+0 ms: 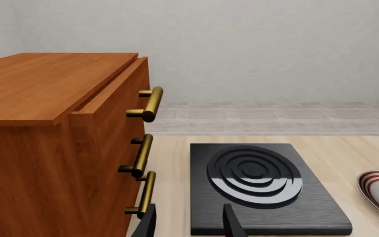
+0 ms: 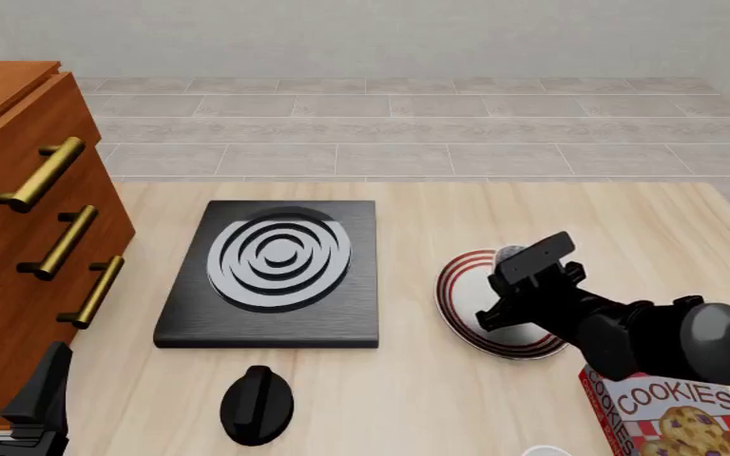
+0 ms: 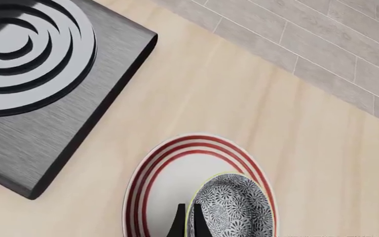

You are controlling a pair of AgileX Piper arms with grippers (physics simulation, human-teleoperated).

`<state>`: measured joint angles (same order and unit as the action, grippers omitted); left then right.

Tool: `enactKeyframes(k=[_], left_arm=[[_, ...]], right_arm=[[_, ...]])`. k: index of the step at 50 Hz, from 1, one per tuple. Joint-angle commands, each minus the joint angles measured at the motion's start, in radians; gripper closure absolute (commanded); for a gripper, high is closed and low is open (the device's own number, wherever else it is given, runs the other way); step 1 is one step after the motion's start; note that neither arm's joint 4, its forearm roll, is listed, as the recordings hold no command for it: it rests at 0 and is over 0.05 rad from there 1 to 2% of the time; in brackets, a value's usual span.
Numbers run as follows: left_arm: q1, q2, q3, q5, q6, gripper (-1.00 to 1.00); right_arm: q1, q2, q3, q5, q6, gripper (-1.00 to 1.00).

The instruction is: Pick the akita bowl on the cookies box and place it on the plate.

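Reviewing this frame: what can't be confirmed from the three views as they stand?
- Whether the akita bowl rests on the plate or hangs above it: the right wrist view's lower edge cuts it off, and the right arm covers it in the front view.
- Right claw: only its fingertips show, pinching the bowl's rim.
- Cookies box: cut by the front view's corner.
- Left claw: only partly visible at the frame edge.
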<state>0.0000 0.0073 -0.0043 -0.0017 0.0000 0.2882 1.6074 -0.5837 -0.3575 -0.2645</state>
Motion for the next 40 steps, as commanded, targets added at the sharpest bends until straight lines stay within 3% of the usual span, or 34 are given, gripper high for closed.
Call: enactKeyframes(k=[1,40], left_arm=[[0.0,0.0,0.0,0.0,0.0,-1.0],[0.0,0.0,0.0,0.0,0.0,-1.0]], right_arm=[[-0.015,0.006,0.0,-0.015,-0.004,1.0],[0.002,0.048,-0.027,-0.036,0.015,1.0]])
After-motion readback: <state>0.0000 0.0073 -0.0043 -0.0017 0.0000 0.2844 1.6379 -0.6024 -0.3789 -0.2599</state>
